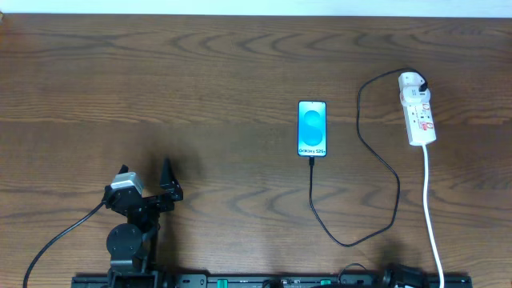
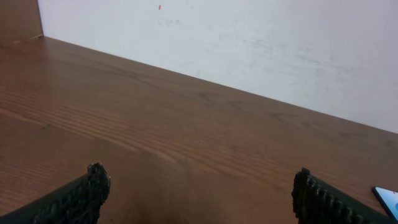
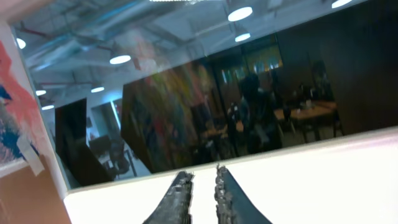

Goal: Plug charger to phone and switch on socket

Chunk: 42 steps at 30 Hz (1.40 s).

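charger (image 1: 311,182) plugged into phone (image 1: 312,128), socket (image 1: 419,112) at right

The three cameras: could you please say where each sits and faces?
Overhead: above the table, looking down on phone, cable, power strip; left arm shows.
Left wrist: low, facing the wall; open left tool shows.
Right wrist: tilted up at a dark window; right tool shut.
Shared: overhead and left wrist show the phone.

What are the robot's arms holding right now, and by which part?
Nothing is held. The left gripper has its fingers spread wide, empty; the right gripper has its fingers closed together on nothing.
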Tool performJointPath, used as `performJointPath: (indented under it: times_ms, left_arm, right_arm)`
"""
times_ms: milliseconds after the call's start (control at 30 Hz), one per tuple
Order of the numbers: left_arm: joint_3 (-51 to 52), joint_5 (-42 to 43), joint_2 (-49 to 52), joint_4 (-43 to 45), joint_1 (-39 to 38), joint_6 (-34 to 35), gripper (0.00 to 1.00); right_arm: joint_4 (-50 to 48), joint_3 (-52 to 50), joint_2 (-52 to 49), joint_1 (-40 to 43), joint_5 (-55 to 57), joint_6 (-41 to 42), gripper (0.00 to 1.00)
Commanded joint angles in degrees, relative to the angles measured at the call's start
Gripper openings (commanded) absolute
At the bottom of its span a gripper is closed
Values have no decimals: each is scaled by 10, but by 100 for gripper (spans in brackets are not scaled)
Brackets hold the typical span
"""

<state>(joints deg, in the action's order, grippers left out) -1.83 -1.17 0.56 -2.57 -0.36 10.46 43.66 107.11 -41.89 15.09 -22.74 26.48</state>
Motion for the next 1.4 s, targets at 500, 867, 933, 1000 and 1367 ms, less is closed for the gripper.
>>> performJointPath:
  times_ms: [500,867,933,1000,1367]
  left_arm:
    - [16,3,-3,-15,3,-6,96]
    - [16,3,-3,-15,3,-6,96]
    - [16,3,-3,-15,3,-6,96]
    - [16,3,-3,-15,3,-6,96]
    - [16,3,-3,-15,3,-6,96]
  right_arm:
    - [-37,-75,146,-35,-3,21,5]
    - [-205,-259,416,-38,3,0,14]
    - [-205,-254,414,-45,-1,-9,12]
    - [-205,-255,414,-59,-1,-9,10]
    - [-213,-259,414,-210,17,-57,42]
